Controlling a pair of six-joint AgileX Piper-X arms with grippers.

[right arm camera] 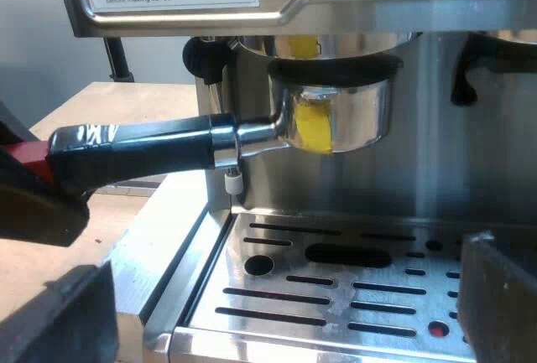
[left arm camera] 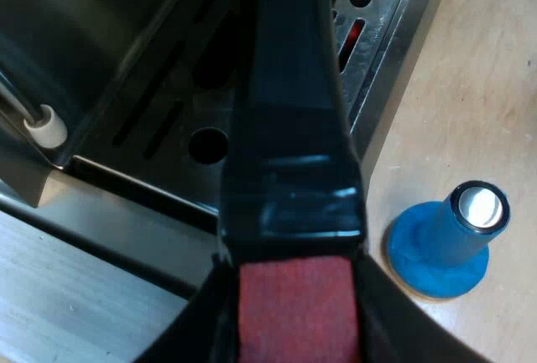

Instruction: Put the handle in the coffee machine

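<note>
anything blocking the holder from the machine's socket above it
Nothing visible does. The holder has its metal cup directly under the machine's round socket, with no object between them.

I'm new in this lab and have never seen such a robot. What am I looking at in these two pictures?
Each picture comes from a camera on one of the robot's two arms. The left wrist view looks down along a metal holder's dark handle, whose red end sits clamped between the left gripper's fingers. Below it is the slotted drip tray, and a blue tamper stands on the wooden table beside it. The right wrist view faces the espresso machine: the holder's metal cup is up at the brewing head, handle sticking out. The right gripper hangs open, holding nothing, near the tray.
</note>
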